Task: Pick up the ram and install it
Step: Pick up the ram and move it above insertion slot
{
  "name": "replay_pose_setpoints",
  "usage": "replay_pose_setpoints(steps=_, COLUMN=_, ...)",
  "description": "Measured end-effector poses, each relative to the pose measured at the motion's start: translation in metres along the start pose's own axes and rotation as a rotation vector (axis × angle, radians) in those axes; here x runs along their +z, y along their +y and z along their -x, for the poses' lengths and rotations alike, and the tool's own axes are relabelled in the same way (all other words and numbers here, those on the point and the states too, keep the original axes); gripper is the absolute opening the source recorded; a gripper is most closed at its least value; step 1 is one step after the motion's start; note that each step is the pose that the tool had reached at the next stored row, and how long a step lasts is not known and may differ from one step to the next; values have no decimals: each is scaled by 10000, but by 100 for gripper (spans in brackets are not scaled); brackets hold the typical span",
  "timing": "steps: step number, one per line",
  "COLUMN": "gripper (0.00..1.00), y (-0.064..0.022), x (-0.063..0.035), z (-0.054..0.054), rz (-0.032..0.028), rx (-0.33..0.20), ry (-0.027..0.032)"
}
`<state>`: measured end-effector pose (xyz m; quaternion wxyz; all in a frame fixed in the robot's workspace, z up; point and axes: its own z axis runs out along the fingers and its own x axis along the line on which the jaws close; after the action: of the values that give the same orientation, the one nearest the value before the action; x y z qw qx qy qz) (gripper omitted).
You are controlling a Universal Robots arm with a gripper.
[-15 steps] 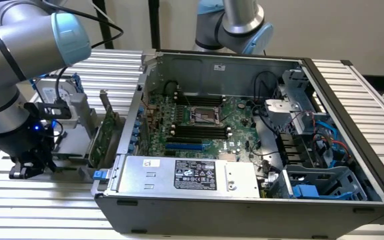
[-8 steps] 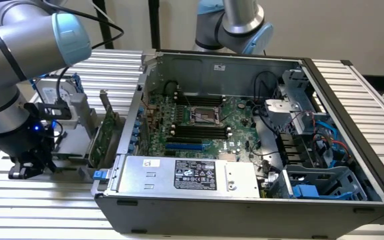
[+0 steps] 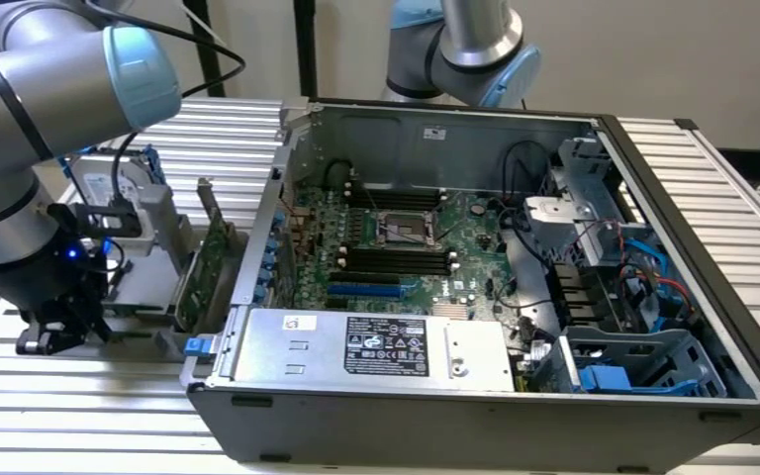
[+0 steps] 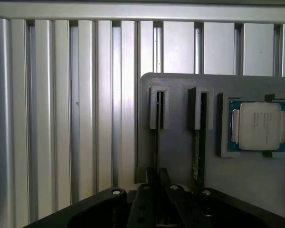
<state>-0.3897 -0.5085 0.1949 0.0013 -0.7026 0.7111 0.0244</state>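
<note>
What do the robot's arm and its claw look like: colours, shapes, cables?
The arm is made of round silver-grey tubes with light blue caps on the joints and black rings between segments. A black cable runs along it. Near the wrist a small blue light glows. The claw is black.

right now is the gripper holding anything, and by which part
Cannot be told. The gripper sits right over the ram that stands on edge in a slot of the grey holder, but a grip on it is not visible.
</note>
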Motion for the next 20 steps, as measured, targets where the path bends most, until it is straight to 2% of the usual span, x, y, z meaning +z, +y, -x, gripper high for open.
replay_pose_setpoints(steps=5, gripper=0, y=1, x=-25, z=1, rz=0, rx=0, ry=0)
replay_pose_setpoints(steps=9, gripper=0, y=3, x=-97, z=3, rz=0, rx=0, ry=0)
replay_pose_setpoints(steps=13, gripper=0, y=8, x=-224, z=8, rz=0, rx=0, ry=0)
replay_pose_setpoints(steps=20, gripper=0, y=17, x=-524, z=19, rz=-2, rx=-1, ry=-1)
